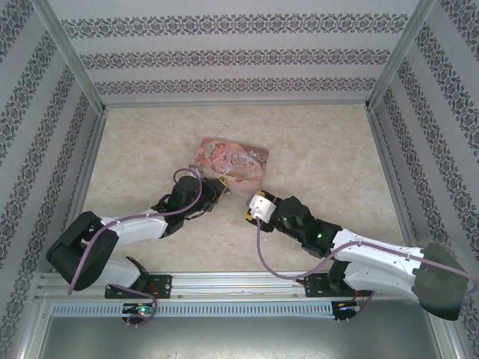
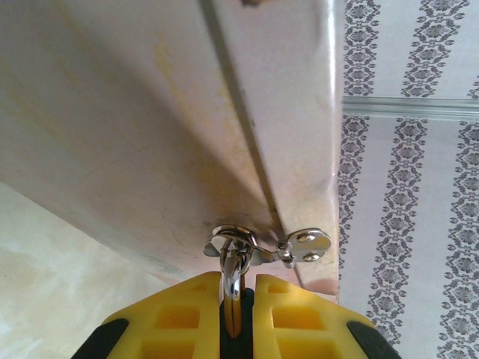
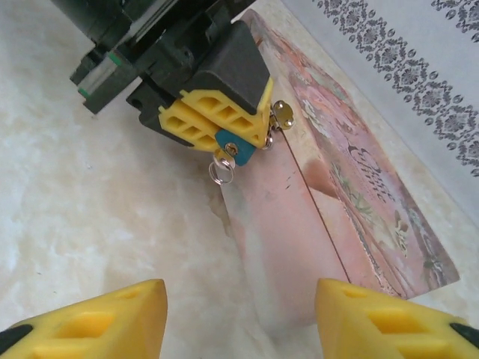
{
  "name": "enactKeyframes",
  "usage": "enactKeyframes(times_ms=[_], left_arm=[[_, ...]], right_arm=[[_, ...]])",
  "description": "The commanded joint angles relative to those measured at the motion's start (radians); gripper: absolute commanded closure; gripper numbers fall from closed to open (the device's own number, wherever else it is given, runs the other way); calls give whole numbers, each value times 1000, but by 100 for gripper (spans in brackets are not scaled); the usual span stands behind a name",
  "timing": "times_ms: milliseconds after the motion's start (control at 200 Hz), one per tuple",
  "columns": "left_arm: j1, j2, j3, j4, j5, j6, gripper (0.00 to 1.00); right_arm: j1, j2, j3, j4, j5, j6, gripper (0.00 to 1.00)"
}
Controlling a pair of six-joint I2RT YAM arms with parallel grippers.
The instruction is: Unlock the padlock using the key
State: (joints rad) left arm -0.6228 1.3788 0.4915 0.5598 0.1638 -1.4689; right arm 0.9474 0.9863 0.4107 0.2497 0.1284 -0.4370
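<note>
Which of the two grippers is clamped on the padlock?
The left gripper: it pinches the blue padlock at the pink tin, while the right gripper stands open, short of it.

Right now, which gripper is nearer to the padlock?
Left. The left gripper is shut on the padlock, at the clasp of the pink tin. The right gripper stands open and apart from it, pointing toward it.

Tiny blue-teal padlock, thin silver shackle, hangs at the pink tin's front clasp, pinched by the left pincer.
</note>
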Motion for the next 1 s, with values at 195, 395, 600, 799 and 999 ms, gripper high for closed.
enactKeyframes(times_ms=[195, 395, 600, 799, 999], left_arm=[[-11, -38, 29, 23, 16, -54, 100], [-11, -47, 22, 14, 34, -98, 100], [-12, -59, 24, -4, 42, -159, 100], [-12, -57, 26, 22, 65, -196, 100], [-13, -59, 69, -72, 100, -200, 100]], right_arm=[[13, 61, 46, 3, 36, -296, 21], [10, 133, 79, 22, -3, -319, 19], [1, 217, 127, 53, -61, -304, 29], [-6, 278, 171, 90, -89, -288, 41], [-10, 319, 186, 119, -90, -291, 48]])
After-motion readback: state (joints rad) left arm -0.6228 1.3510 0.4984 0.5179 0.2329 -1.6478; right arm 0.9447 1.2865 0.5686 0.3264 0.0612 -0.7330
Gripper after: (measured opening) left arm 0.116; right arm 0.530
